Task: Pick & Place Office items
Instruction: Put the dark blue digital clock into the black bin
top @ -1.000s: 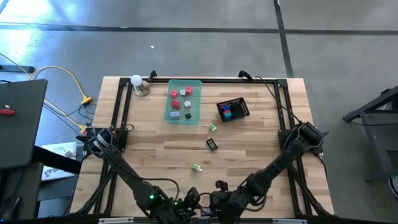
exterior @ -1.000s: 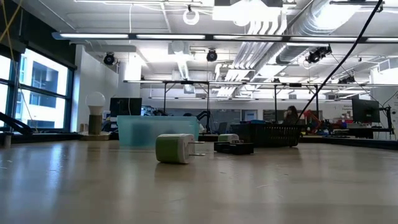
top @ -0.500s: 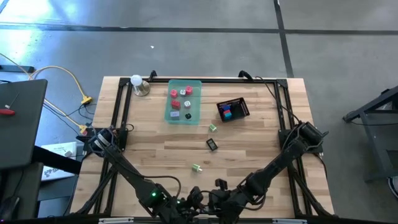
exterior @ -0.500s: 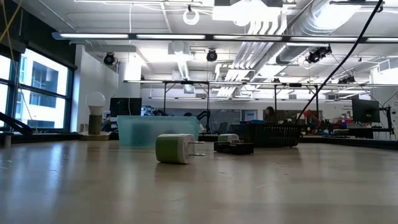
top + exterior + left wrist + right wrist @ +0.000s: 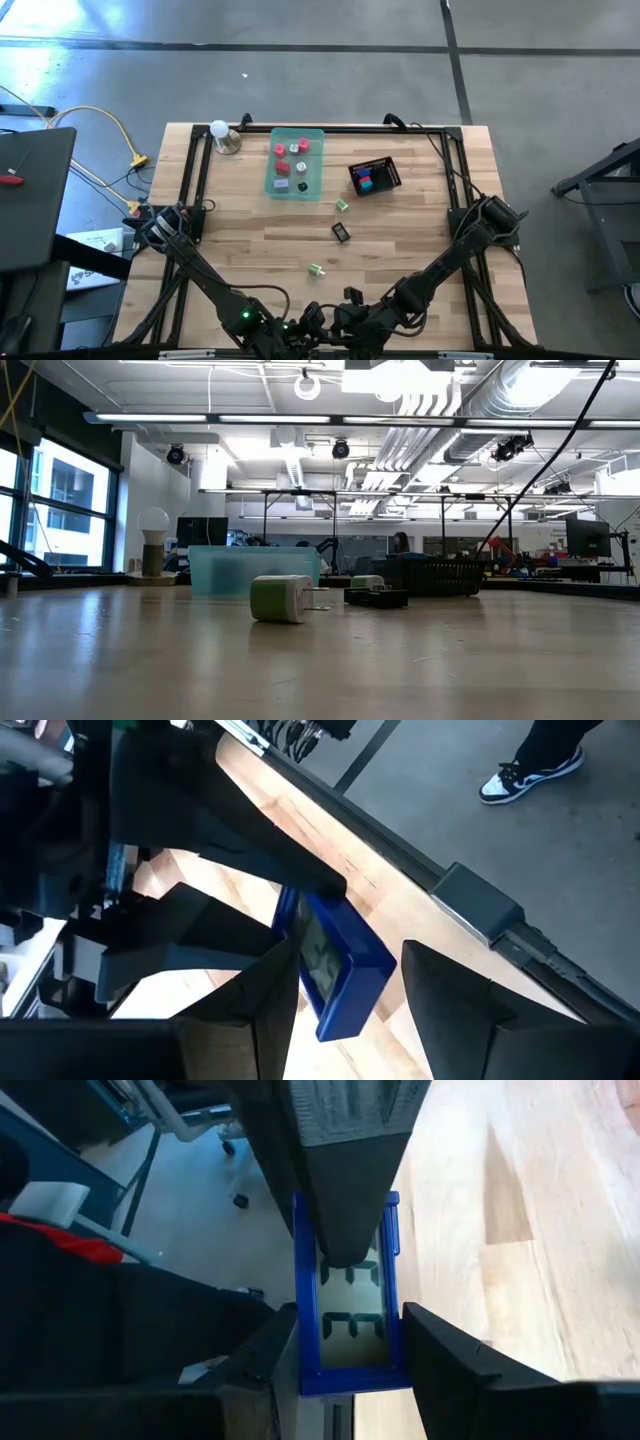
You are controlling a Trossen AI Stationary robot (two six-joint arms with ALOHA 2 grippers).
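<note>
Since a second ago only a person (image 5: 401, 543) in the room behind has shifted, walking leftward past the far desks; the items and both arms keep their places.

At the bench's (image 5: 250, 250) near edge the two arms meet low over the wood. The left claw (image 5: 345, 995) stands half-open, its fingers either side of a blue block (image 5: 335, 960) with a pale face; contact is hard to judge. The right claw (image 5: 345, 1345) is narrower and grips that blue block (image 5: 352, 1320) between its fingers, while the other arm's dark finger crosses the block from beyond.

On the pale plank surface, from left to right: a lamp (image 5: 222, 135) at the far left corner; a green tray (image 5: 296, 190) holding pink, red and darker pieces (image 5: 293, 160); a green-and-white piece (image 5: 316, 269) alone toward the near side; a black piece (image 5: 341, 232) in the middle with another green one (image 5: 342, 205) just beyond it; and a black basket (image 5: 375, 175) with blue and red pieces inside.

From bench level, the green-and-white piece (image 5: 280, 598) lies nearest, the tray (image 5: 255, 570) and basket (image 5: 440, 575) behind it. Beyond is an open office with big windows (image 5: 55, 500) at left, strip lights and ducts overhead. The floor around the bench is grey concrete, with yellow cables (image 5: 110, 125) at left.
</note>
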